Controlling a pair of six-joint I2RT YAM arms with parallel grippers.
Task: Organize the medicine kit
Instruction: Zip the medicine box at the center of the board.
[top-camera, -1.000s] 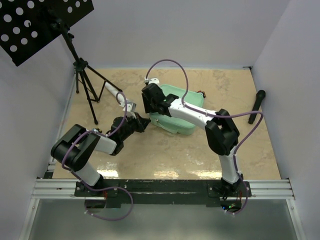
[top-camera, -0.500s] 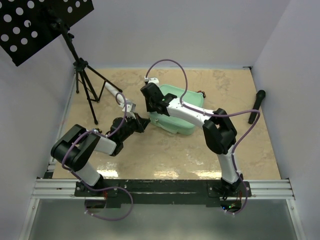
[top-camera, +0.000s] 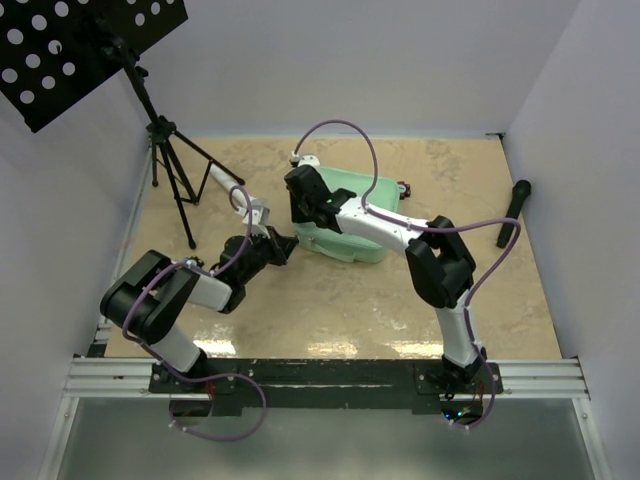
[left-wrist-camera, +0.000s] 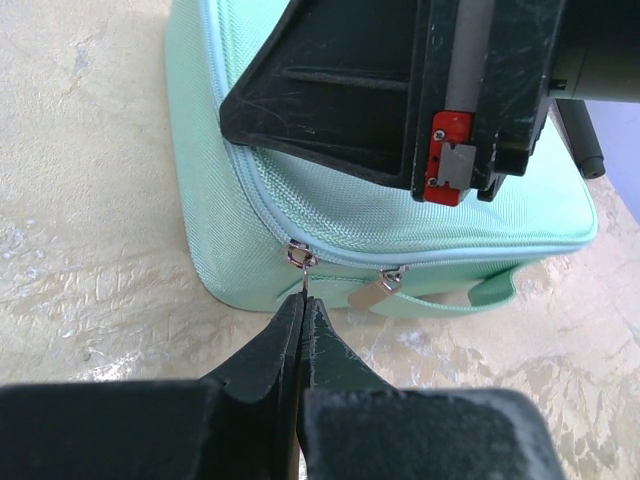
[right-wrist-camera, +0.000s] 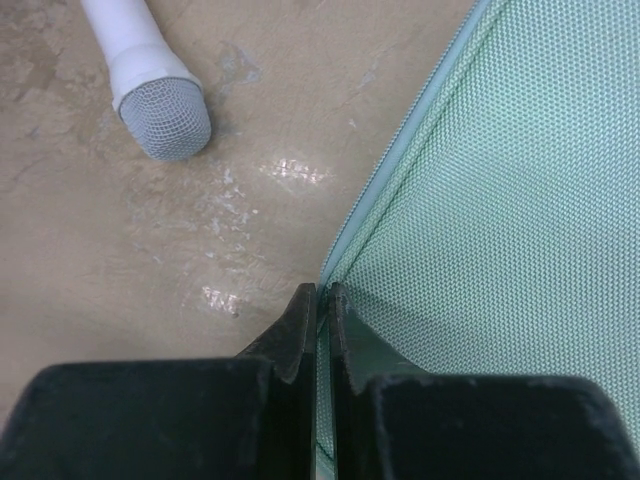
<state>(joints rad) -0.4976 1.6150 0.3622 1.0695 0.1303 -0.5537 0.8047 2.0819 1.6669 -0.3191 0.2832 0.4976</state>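
Mint-green woven medicine kit (left-wrist-camera: 230, 240), rounded corners

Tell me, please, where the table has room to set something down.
Bare: the near strip between arm bases and medicine kit; the right side between kit and black microphone. Crowded: kit's left corner, with left gripper, right gripper, white microphone, tripod.

Arms (top-camera: 375, 228) black-white; cables (top-camera: 340, 123) purple; pincers (left-wrist-camera: 303, 300) matte black.
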